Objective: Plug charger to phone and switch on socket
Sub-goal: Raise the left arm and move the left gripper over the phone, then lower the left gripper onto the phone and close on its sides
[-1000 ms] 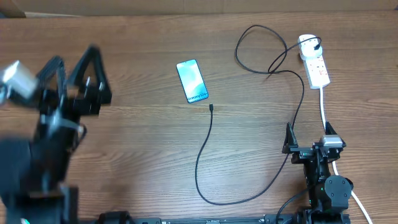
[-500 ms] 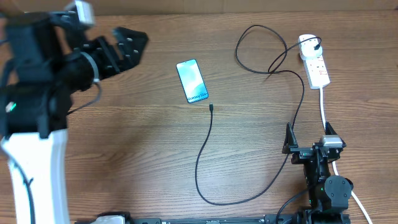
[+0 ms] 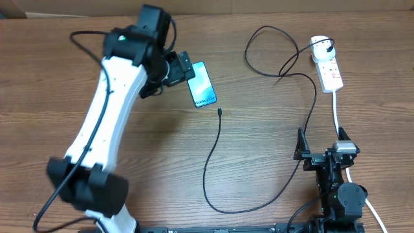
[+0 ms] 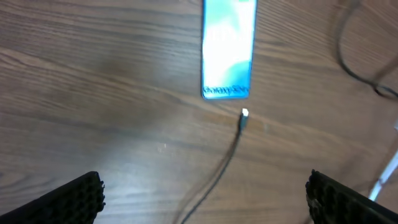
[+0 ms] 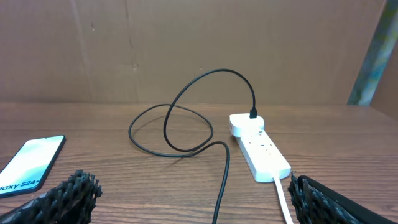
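Phone (image 3: 200, 84) flat on worktop (image 3: 259, 149), screen up and lit, short edge with "Galaxy" text turned toward connector. Likely laid so for port access along that edge.

Charger (image 3: 217, 162): small connector tip (image 4: 244, 114) lying loose just beside phone's lower edge, apart from it, not plugged in. Cable runs away from phone in a wide curve across worktop, loops once near far edge, ends in black plug (image 5: 253, 114) seated in socket (image 3: 327, 63). Plug end thus done; phone end and switch not yet.

Socket (image 5: 259, 147) on right side of worktop, well apart from phone, thick white cord (image 3: 337, 110) trailing back toward right arm's base. Switch state too small to tell.

Left gripper (image 3: 184, 66) extended over worktop, well above phone, only overlapping its left upper corner in overhead view. Jaws spread wide, nothing between them; wrist view looks straight down on phone and connector tip, both centred between the fingertips (image 4: 68, 199). Pose reads as a lining-up for either steadying phone or picking up tip.

Right gripper (image 5: 186, 199) low near own base, jaws wide open and empty, facing socket and cable loop. Probably parked within reach of the switch.

Judged stage: early; connector pickup next, small tip on flat wood likely fiddly to pinch.
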Motion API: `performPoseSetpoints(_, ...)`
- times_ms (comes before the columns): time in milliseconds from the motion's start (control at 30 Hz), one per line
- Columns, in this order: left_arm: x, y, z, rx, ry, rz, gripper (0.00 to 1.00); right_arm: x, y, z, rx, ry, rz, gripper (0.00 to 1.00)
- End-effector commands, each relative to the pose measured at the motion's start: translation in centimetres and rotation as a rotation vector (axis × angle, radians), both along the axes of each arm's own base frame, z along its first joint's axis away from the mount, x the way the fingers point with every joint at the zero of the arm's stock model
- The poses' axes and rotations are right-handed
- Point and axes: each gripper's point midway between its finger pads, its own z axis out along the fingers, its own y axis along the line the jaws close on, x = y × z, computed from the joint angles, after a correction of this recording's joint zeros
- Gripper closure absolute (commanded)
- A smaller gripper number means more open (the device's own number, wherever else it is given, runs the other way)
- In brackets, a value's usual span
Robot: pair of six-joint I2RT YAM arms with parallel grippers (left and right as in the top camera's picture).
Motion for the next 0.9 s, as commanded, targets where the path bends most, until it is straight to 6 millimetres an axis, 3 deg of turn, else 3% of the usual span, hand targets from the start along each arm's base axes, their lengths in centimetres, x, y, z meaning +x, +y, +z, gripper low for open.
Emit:
performPoseSetpoints(0,2.0,-1.6,-0.5,-0.038,-0.023,0.058,0.00,0.0,0.0,-0.2,-0.001,-0.004,-0.003,0.00)
performPoseSetpoints(133,4.0,-4.2,-2.5,-0.096,-0.029,0.056,0.00,0.0,0.0,-0.2,-0.001,-0.004,-0.003,0.00)
performPoseSetpoints(433,5.6,-8.1,-10.7,-0.068,0.060,0.051,0.00,0.0,0.0,-0.2,-0.001,-0.004,-0.003,0.00)
performPoseSetpoints(633,5.9,-8.1,-14.8,0.000,0.087,-0.098,0.00,0.0,0.0,-0.2,-0.001,-0.004,-0.003,0.00)
performPoseSetpoints(867,6.8,-6.1,-15.4,0.078,0.065,-0.071,0.00,0.0,0.0,-0.2,-0.001,-0.004,-0.003,0.00)
